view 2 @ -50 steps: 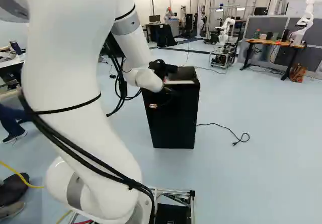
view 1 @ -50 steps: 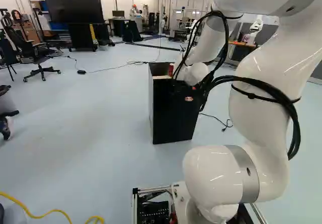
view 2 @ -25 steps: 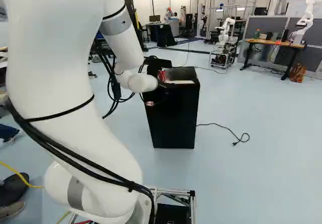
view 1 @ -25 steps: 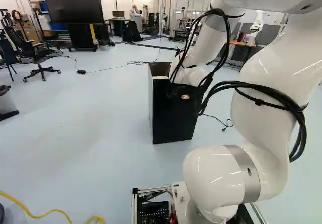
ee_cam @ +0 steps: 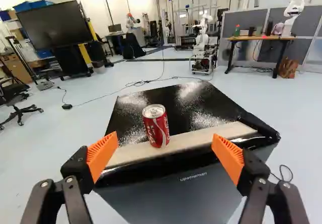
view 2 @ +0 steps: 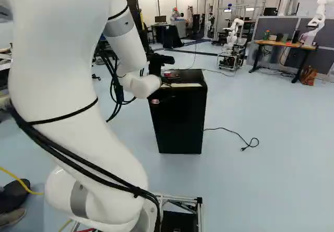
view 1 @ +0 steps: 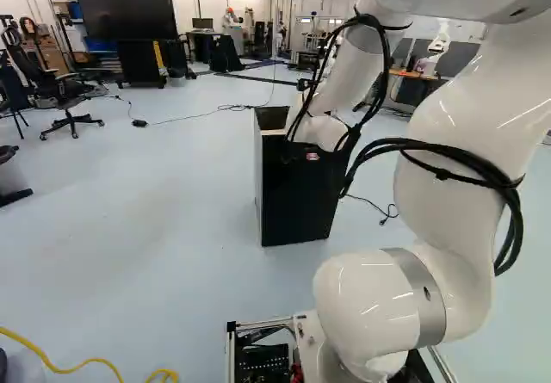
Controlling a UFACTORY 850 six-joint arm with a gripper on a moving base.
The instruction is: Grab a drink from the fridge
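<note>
In the wrist view, the gripper [ee_cam: 165,137] has its fingers spread, with the red can [ee_cam: 156,125] upright, just ahead of their gap on the fridge's [ee_cam: 168,105] near top edge. In the right base view, the arm [view 2: 142,85] reaches its near left corner.

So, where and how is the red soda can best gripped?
Take the red soda can by its middle, coming level from the front edge of the mini fridge: the can stands upright near it, and its round sides should suit the open jaws.
</note>
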